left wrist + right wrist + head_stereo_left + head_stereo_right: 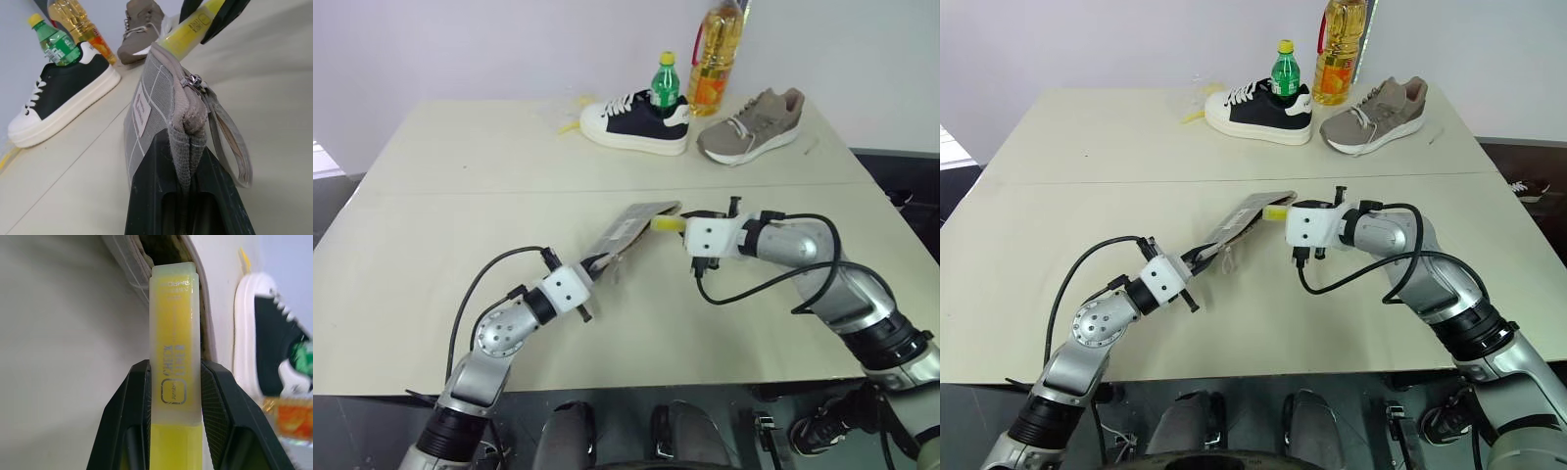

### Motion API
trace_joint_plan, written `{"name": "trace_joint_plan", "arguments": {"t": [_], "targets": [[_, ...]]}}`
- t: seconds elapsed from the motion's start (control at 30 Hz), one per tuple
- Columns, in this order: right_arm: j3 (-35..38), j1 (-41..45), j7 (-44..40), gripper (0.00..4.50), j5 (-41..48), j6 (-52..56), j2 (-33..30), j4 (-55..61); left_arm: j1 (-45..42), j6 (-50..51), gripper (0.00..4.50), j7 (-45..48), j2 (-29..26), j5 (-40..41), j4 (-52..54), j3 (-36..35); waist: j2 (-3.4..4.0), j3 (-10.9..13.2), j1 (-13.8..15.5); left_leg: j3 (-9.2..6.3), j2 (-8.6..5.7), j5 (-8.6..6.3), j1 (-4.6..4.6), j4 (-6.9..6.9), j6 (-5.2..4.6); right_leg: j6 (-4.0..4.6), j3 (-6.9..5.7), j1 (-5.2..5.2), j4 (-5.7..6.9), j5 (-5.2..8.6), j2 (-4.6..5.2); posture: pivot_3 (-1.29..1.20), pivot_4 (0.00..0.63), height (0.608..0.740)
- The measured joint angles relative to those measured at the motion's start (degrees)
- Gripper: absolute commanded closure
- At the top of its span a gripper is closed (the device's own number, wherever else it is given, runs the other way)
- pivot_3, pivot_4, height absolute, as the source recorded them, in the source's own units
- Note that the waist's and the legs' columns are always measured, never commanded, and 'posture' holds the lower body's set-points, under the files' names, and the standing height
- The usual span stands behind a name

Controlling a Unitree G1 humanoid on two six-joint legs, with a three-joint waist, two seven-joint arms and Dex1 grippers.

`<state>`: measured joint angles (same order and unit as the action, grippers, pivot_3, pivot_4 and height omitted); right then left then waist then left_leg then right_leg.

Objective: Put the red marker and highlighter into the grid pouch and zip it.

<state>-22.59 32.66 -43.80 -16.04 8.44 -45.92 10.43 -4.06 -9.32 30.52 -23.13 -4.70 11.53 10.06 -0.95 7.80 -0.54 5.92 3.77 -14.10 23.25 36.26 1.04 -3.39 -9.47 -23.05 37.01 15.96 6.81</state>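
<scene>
The left gripper (590, 291) is clamped tight on one end of the flat grey fabric grid pouch with white grid lines (628, 231), holding it lifted off the pale tabletop (431, 245) with its far, open end raised toward the other arm; the small white label (141, 108) faces sideways and the zipper pull (194, 81) sits near the held end, so the zipper looks mostly undone. The right gripper (175, 396) has its 2 black fingers closed on the bright-yellow highlighter with a pale translucent cap section (174, 328), whose cap end is right at the pouch mouth, just touching or barely inside the opening. The main risk, in my judgement, is a miss at the mouth: the opening is a narrow slit between 2 soft fabric lips, and if the highlighter meets a lip rather than the gap it could push the pouch aside, fold the fabric, or twist in the grip and drop to the table. Letting go too early would also let it slide back out, since the pouch tilts. The pouch interior is dark, so I cannot tell whether the red marker is inside. At the table's far edge, a green plastic bottle (665, 82) stands inside a black-and-white sneaker (634, 123), beside a yellow oil bottle (716, 59) and a taupe sneaker (752, 124).
</scene>
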Motion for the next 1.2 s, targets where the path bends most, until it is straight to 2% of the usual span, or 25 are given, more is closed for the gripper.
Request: {"name": "trace_joint_plan", "arguments": {"t": [0.4, 0.67, 0.73, 0.77, 0.9, 1.03, 1.2], "targets": [[0.4, 1.6, -3.0, 3.66, -3.6, -8.2, 1.0, -2.2, 0.0, 0.0, 4.50, 0.9, 0.1, 0.4, 0.4, 0.1, 0.01, 0.0, 0.0, 0.01, 0.00, 0.00, -0.06, 0.01, 0.00, 0.01, 0.00, 0.06, 0.02, 0.00, 0.00, 0.00, 0.150, 0.702], [-3.4, 5.6, -3.4, 3.66, -9.3, -26.3, 1.9, -6.5, -0.7, 0.1, 4.50, 2.9, -0.3, 1.0, 1.1, 0.5, 0.01, 0.0, -0.1, 0.05, 0.00, 0.01, -0.16, 0.02, 0.02, 0.00, 0.00, 0.16, 0.03, 0.00, 0.00, 0.00, 0.150, 0.702], [-3.4, 5.9, -4.0, 2.60, -9.3, -27.8, 2.1, -7.4, -0.7, 0.1, 4.50, 3.3, -0.6, 1.1, 1.2, 0.5, 0.01, 0.0, 0.0, 0.04, -0.01, 0.01, -0.20, 0.04, 0.02, 0.00, 0.00, 0.23, 0.02, 0.00, 0.00, 0.00, 0.150, 0.702], [-3.4, 6.0, -4.3, 2.25, -9.2, -28.3, 2.3, -7.7, -0.6, 0.1, 4.50, 3.3, -0.8, 1.2, 1.4, 0.4, 0.01, 0.0, 0.0, 0.03, -0.01, 0.01, -0.21, 0.05, 0.02, 0.00, 0.00, 0.26, 0.02, 0.00, 0.00, 0.00, 0.150, 0.702], [-2.4, 6.0, -5.6, 0.39, -7.0, -25.7, 4.2, -8.6, -0.2, 0.5, 4.50, 3.1, -1.1, 1.5, 2.1, 0.2, 0.03, 0.0, -0.1, 0.03, 0.00, 0.01, -0.29, 0.03, 0.02, 0.00, 0.00, 0.30, 0.04, 0.00, 0.00, 0.00, 0.150, 0.702], [3.3, 6.4, -6.0, 0.39, -1.3, -18.0, 6.4, -8.8, -0.1, 2.6, 4.50, 1.5, 1.0, 3.5, 2.8, -0.9, 0.02, 0.0, 0.0, 0.01, 0.00, 0.01, -0.30, 0.05, 0.02, 0.01, 0.00, 0.35, 0.03, -0.01, 0.01, 0.00, 0.150, 0.702], [13.6, 8.0, -8.5, 0.39, 13.8, -1.3, 10.1, -7.2, -1.0, 6.0, 4.50, -0.7, 3.8, 6.8, 3.1, -3.1, 0.03, 0.0, 0.0, -0.04, -0.01, 0.01, -0.39, 0.04, 0.01, 0.02, -0.01, 0.45, 0.02, -0.01, 0.02, 0.00, 0.150, 0.702]]}}
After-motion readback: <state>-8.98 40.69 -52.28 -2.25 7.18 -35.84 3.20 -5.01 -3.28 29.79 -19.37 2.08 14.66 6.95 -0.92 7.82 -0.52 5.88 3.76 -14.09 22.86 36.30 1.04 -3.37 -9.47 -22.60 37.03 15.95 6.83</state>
